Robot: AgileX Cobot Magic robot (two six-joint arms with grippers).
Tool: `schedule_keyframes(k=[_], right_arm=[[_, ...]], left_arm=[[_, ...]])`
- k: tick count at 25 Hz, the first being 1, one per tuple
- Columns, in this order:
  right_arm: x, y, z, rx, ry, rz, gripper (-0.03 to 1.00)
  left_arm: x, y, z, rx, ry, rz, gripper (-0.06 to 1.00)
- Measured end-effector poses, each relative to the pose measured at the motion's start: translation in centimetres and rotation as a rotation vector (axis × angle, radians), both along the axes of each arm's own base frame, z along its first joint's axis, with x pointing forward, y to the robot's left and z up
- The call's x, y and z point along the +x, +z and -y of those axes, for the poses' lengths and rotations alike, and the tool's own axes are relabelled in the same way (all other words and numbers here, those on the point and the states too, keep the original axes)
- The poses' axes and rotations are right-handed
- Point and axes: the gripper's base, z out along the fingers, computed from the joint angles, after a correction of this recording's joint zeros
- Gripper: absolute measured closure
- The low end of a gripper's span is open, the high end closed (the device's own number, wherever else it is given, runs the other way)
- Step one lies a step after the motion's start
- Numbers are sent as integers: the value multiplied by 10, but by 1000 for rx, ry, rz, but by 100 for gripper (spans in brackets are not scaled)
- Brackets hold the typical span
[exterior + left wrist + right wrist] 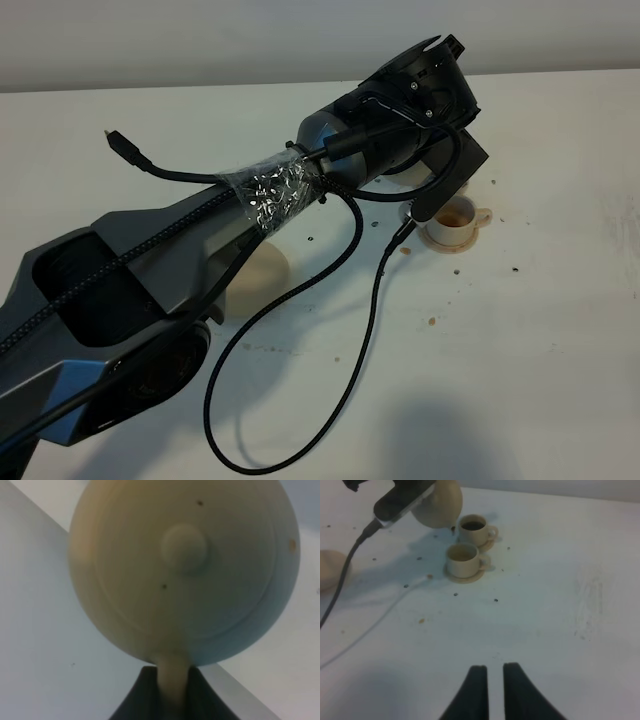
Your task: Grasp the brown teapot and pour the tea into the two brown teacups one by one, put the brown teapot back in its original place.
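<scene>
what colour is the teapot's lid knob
Beige-tan, matching the teapot body; the knob shows best in the left wrist view.

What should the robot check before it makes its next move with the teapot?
1. Handle of brown teapot pinched in left gripper: ok.
2. Its lid seated: ok.
3. Tea in teacup nearest the teapot: ok, dark.
4. Tea in other teacup: hardly any yet.
5. Is large saucer free for the return: cannot tell, left arm hides part.
6. Is right gripper away from cups: ok.
</scene>
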Motion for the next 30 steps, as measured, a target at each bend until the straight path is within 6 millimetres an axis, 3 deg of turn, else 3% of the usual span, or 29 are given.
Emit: schedule_keyframes(k=[30], right_arm=[[0, 0, 0, 0, 0, 0, 88]], left_arm=[[-17, -12, 15, 93, -75, 51, 87]])
